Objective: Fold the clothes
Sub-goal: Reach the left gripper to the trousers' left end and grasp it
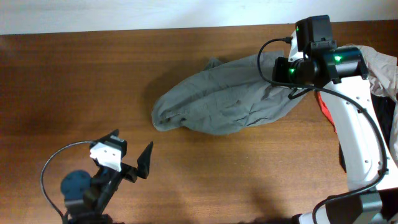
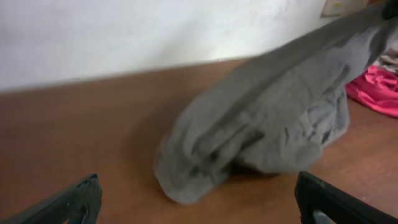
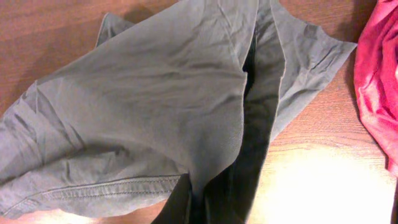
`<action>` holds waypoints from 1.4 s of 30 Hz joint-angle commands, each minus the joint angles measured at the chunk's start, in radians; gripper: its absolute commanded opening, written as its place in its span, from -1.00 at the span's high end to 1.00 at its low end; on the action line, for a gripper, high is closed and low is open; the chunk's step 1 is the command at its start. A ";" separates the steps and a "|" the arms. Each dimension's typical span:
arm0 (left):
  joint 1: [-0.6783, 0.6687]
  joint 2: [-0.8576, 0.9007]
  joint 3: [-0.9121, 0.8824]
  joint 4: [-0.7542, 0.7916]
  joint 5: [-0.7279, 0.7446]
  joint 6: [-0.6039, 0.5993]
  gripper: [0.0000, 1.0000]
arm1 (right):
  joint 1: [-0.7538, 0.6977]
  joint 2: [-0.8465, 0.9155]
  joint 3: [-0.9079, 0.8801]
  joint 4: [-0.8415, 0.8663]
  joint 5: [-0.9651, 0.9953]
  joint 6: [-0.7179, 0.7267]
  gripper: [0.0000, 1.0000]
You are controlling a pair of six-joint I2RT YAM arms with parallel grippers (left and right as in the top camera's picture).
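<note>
The clothes, wrinkled grey-olive shorts [image 1: 221,102], lie bunched across the middle of the wooden table. My right gripper [image 1: 292,87] is shut on their right end and holds that end lifted. In the right wrist view the cloth [image 3: 155,106] drapes away from the closed fingers [image 3: 208,202], with a stitched hem at the lower left. My left gripper [image 1: 132,160] is open and empty at the front left, apart from the shorts. In the left wrist view its fingers [image 2: 199,202] frame the near end of the shorts [image 2: 267,124].
A pile of other garments lies at the right edge: red [image 1: 326,109], pale beige-grey [image 1: 382,68] and black [image 1: 388,124]. The red cloth also shows in the left wrist view [image 2: 376,90] and the right wrist view [image 3: 379,81]. A white wall runs along the table's far edge.
</note>
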 commanded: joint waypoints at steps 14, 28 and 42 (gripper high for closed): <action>-0.005 0.748 0.471 -0.262 0.169 -0.074 -0.98 | -0.047 -0.003 0.003 0.041 0.056 0.056 0.93; -0.091 0.989 0.471 -0.224 0.195 0.095 -0.82 | -0.100 -0.003 0.036 0.063 -0.029 0.022 0.92; -0.203 0.991 0.471 -0.178 0.025 0.097 -0.98 | -0.143 -0.003 0.036 0.064 0.019 0.026 0.92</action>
